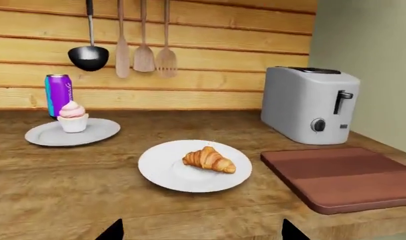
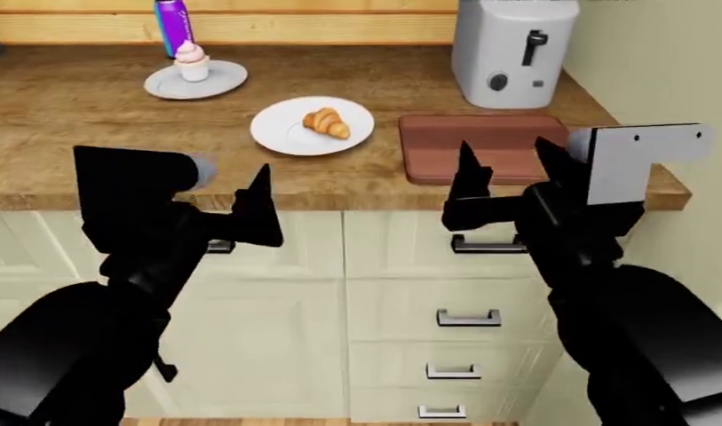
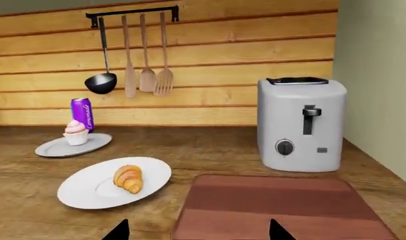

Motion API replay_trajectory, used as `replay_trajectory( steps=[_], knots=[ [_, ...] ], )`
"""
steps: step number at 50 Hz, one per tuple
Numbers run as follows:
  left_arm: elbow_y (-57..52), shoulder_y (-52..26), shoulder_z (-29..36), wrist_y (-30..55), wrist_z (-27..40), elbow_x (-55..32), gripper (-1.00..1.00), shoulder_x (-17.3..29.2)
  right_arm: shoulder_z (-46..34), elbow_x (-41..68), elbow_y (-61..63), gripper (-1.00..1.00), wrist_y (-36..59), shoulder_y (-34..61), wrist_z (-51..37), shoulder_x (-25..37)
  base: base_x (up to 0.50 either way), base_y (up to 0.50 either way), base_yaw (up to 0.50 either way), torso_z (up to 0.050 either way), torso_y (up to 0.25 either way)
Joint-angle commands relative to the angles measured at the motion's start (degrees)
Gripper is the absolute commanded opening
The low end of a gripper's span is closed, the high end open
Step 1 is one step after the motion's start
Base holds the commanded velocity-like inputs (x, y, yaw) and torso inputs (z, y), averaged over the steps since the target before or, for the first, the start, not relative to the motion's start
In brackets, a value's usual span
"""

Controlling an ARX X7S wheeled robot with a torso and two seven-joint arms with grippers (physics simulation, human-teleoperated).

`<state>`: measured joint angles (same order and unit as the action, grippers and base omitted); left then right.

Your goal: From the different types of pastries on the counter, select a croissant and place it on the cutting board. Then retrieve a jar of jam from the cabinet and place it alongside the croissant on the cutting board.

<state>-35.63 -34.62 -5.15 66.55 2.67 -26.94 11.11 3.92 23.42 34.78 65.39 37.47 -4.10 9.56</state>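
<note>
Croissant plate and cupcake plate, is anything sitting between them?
Nothing: in the head view, only bare counter separates the croissant plate from the cupcake plate.

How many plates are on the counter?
2. One white plate holds the croissant, just beside the cutting board. The other plate sits farther back with the cupcake, in front of the purple can.

Even, bright, diffuse light fills all three views (no glare anywhere). Shadows under the plates (image 2: 312,126) are faint, perhaps absent. Focus is sharp throughout.
</note>
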Motion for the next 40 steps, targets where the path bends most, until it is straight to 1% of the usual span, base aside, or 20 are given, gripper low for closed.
replay_trajectory(
  steps=[1, 10, 18, 24, 29, 34, 40],
  knots=[
    [2.7, -19.2, -1.0, 13.9, -1.5, -5.5, 1.0, 2.8, 2.8, 4.3, -5.1, 1.0, 13.0, 21.8, 1.0, 1.6, 0.18, 0.0, 0.0, 0.0, 0.0],
    [3.9, -24.4, 0.5, 16.4, -1.1, -5.9, 1.0, 4.2, 2.1, 4.3, -8.1, 1.0, 13.1, 27.3, 1.2, 2.7, 0.18, 0.0, 0.0, 0.0, 0.0],
    [3.7, -26.5, 1.1, 17.4, -0.4, -6.2, 1.0, 4.9, 1.1, 3.9, -10.2, 1.0, 12.1, 28.7, 1.1, 3.2, 0.21, 0.0, 0.0, 0.0, 0.0],
    [4.1, -26.8, 1.3, 17.0, -0.2, -6.2, 1.0, 5.5, 1.0, 4.2, -10.1, 1.0, 12.8, 29.4, 1.0, 3.5, 0.25, 0.0, 0.0, 0.0, 0.0],
    [5.5, -26.8, 1.8, 15.1, -0.6, -5.8, 1.0, 6.2, 0.8, 4.4, -9.9, 1.0, 13.0, 29.6, 0.8, 3.6, 0.3, 0.03, 0.0, 0.0, 0.0],
    [6.3, -26.9, 2.1, 14.0, -0.7, -5.6, 1.0, 6.6, 0.3, 4.5, -10.1, 1.0, 12.9, 30.0, 0.5, 3.3, 0.32, 0.14, 0.0, 0.0, 0.0],
    [5.8, -27.5, 1.9, 14.9, -0.3, -6.1, 1.0, 6.6, 0.4, 4.8, -10.2, 1.0, 13.1, 30.5, 0.3, 3.1, 0.32, 0.09, 0.0, 0.0, 0.0]
  ],
)
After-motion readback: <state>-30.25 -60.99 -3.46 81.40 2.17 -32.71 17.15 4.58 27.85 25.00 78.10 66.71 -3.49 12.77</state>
